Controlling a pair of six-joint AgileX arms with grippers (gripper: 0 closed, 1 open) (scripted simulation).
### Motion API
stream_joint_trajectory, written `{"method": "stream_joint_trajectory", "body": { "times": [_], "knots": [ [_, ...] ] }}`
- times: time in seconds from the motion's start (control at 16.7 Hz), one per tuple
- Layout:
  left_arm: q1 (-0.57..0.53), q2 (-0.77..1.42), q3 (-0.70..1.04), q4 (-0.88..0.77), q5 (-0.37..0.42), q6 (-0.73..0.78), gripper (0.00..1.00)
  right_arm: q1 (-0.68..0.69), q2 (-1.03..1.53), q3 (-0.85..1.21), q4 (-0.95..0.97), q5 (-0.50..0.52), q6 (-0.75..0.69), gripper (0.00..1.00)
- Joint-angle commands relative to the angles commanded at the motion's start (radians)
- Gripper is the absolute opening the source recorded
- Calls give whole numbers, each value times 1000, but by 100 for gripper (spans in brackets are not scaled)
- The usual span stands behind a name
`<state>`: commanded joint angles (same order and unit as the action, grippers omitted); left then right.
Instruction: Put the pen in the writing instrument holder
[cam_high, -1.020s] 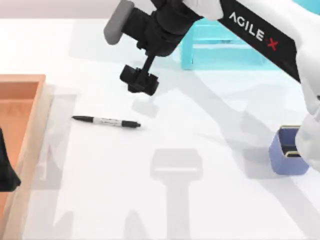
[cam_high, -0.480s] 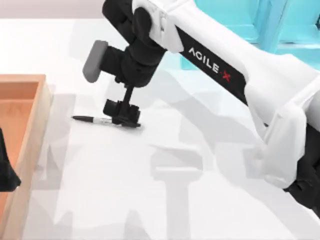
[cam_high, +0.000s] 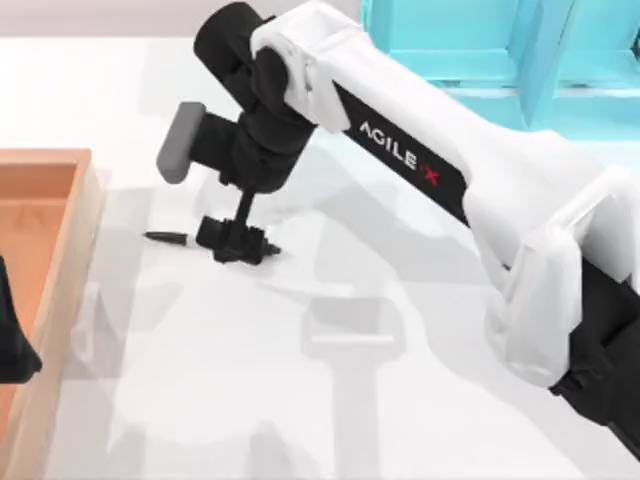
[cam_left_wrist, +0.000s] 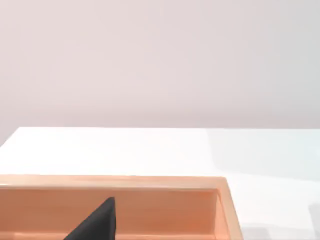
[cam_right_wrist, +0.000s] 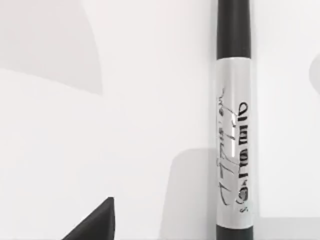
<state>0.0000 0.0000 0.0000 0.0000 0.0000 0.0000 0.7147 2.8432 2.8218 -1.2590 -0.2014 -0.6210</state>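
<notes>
The pen (cam_high: 165, 238) lies flat on the white table, left of centre, with its thin tip pointing at the wooden tray. My right gripper (cam_high: 237, 243) has come down over the pen's middle and covers its barrel in the top view. The gripper is open. In the right wrist view the pen (cam_right_wrist: 233, 150) lies close below, its silver labelled barrel between black ends, and one dark fingertip (cam_right_wrist: 97, 222) stands off to its side. The writing instrument holder is hidden behind my right arm. My left gripper (cam_high: 10, 340) is parked over the tray at the far left.
A wooden tray (cam_high: 85, 200) runs along the left edge, and its rim (cam_left_wrist: 150, 182) fills the lower left wrist view. The large cyan shelf unit (cam_high: 480, 50) stands at the back right. My right arm spans the table diagonally.
My right gripper has swung from the back middle leftward and down onto the pen. The arm now covers the right side of the table, where the blue cup showed before.
</notes>
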Motion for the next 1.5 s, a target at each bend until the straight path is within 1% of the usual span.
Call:
{"method": "stream_joint_trajectory", "body": {
  "times": [0.3, 0.6, 1.38, 1.44, 1.5],
  "knots": [
    [0, 0, 0, 0, 0, 0, 100, 23, 144, 74, 76, 9, 23, 100],
    [0, 0, 0, 0, 0, 0, 100, 25, 156, 81, 83, 10, 26, 100],
    [0, 0, 0, 0, 0, 0, 100, 25, 156, 81, 83, 10, 26, 2],
    [0, 0, 0, 0, 0, 0, 100, 25, 156, 81, 83, 10, 26, 0],
    [0, 0, 0, 0, 0, 0, 100, 25, 156, 81, 83, 10, 26, 0]
  ]
}}
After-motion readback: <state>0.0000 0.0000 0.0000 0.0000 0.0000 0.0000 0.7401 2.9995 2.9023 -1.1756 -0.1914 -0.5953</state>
